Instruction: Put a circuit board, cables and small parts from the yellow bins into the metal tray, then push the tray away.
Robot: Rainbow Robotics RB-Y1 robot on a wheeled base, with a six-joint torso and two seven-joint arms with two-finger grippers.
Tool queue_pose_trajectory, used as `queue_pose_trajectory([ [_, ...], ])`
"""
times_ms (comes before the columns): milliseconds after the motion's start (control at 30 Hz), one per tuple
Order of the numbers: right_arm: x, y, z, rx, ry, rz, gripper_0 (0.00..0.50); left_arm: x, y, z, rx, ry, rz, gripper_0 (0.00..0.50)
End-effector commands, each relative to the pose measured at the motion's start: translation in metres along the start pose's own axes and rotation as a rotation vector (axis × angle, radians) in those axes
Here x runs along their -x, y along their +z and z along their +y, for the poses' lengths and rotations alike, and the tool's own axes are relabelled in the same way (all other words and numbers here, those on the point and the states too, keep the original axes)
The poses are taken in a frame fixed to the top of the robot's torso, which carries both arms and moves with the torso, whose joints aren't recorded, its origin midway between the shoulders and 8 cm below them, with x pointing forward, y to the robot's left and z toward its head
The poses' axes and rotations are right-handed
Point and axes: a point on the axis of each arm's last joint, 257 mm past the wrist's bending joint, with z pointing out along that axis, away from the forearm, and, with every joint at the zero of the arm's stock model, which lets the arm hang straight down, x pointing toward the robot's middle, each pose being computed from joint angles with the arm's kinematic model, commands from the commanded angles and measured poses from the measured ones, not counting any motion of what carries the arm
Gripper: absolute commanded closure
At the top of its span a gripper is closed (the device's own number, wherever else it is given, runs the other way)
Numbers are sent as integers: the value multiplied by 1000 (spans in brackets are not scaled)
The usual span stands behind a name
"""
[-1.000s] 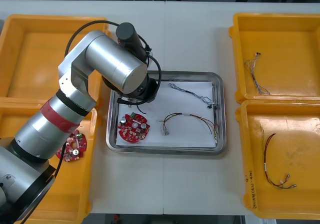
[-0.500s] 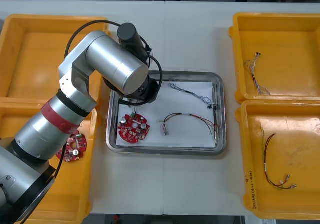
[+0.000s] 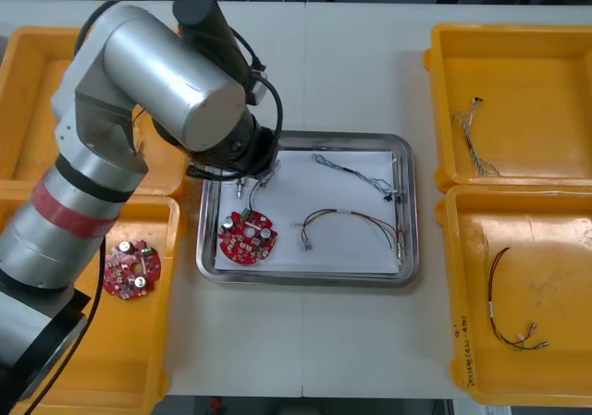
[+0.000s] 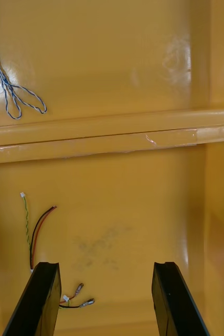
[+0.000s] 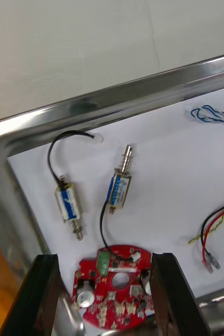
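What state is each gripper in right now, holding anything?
Left gripper: open, holding nothing, above the circuit board in the metal tray.
Right gripper: open, holding nothing, over a yellow bin with a cable in it.

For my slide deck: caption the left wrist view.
Left fingers, open, hover over the metal tray, framing a red circuit board near two small metal parts.

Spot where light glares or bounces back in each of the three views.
Front view: a bright sheen runs along the left arm's silver shell. Left wrist view: the tray's rim mirrors light and dark streaks, beyond the open left pincer. Right wrist view: past the right pincer, a pale glare patch sits on the bin's wall.
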Motion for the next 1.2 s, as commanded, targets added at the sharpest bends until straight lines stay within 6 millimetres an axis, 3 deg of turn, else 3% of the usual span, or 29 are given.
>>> queue_pose_trajectory([
  [33, -5, 0, 5, 1, 16, 1, 0, 5, -39, 38, 12, -121, -33, 0],
  [433, -6, -1, 7, 7, 14, 0, 0, 4, -94, 106, 36, -156, -50, 0],
  [667, -2, -6, 11, 1, -23, -13, 0, -11, -107, 144, 74, -185, -34, 0],
  [1067, 25, -25, 80, 99, -229, -62, 0, -58, -132, 191, 128, -197, 7, 0],
  [1200, 21, -31, 98, 127, -313, -48, 0, -74, -140, 207, 154, -204, 17, 0],
])
